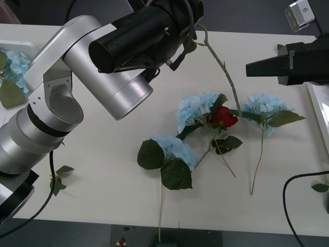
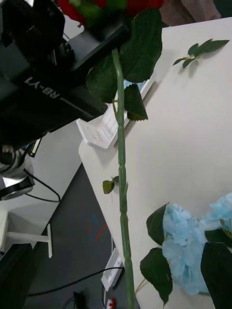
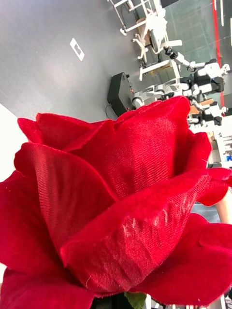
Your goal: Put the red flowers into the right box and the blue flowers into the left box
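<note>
One red flower (image 3: 111, 203) is held up off the table at my left gripper (image 2: 108, 36), its bloom close before the left wrist camera. Its long green stem (image 1: 223, 67) slants down toward the table's middle. The left arm (image 1: 108, 62) reaches across the table's far side. My right gripper (image 1: 252, 67) hangs just right of that stem, apart from it. Another red flower (image 1: 224, 117) lies on the table among three blue flowers (image 1: 198, 108) (image 1: 177, 149) (image 1: 263, 108). The left box (image 1: 23, 47) holds blue flowers (image 1: 15, 64). The right box (image 1: 317, 110) shows at the right edge.
Loose green leaf sprigs lie near the front left (image 1: 59, 177) and at the right edge (image 1: 321, 188). A black cable (image 1: 290, 206) loops over the table's front right corner. The front-left blue flower's stem reaches past the table's near edge.
</note>
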Available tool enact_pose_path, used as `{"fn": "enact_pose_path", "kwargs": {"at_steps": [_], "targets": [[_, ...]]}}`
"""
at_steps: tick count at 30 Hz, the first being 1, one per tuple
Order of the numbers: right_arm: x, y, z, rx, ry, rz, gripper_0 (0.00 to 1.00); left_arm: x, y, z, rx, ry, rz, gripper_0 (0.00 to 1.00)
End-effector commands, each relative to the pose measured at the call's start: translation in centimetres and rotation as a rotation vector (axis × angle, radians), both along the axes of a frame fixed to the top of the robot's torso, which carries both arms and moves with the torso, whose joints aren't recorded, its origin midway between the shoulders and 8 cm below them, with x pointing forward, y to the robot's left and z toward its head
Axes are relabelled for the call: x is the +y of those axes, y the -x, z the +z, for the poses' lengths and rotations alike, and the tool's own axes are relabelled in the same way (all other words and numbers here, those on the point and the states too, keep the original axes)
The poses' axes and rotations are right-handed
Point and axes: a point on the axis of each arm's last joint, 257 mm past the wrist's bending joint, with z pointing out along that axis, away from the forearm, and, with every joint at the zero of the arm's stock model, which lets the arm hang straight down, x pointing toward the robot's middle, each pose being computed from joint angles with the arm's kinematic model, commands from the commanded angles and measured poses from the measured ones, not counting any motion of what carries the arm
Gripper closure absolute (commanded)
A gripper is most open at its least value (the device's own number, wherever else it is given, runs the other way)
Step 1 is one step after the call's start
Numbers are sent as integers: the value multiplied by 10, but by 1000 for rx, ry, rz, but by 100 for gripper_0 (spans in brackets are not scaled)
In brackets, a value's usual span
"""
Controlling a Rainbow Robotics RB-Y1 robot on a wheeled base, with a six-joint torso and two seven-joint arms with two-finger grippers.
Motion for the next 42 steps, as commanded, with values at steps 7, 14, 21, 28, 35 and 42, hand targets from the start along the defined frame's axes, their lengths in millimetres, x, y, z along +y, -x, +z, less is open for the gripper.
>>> {"fn": "enact_pose_path", "kwargs": {"at_steps": [7,14,21,28,35,42], "targets": [[51,-28,11,-17,7,-43,0,-5,3,32,-54,24,-7,100],[66,-30,8,2,3,-43,87,-6,4,33,-53,27,-9,100],[68,-28,9,26,-8,-41,100,-6,4,33,-53,27,-9,100],[68,-27,11,35,-16,-39,100,-6,4,34,-56,27,-11,100],[67,-28,12,33,-21,-42,100,-5,3,33,-61,18,-6,100],[58,-27,14,35,-21,-48,100,-5,3,35,-72,11,-5,14]]}}
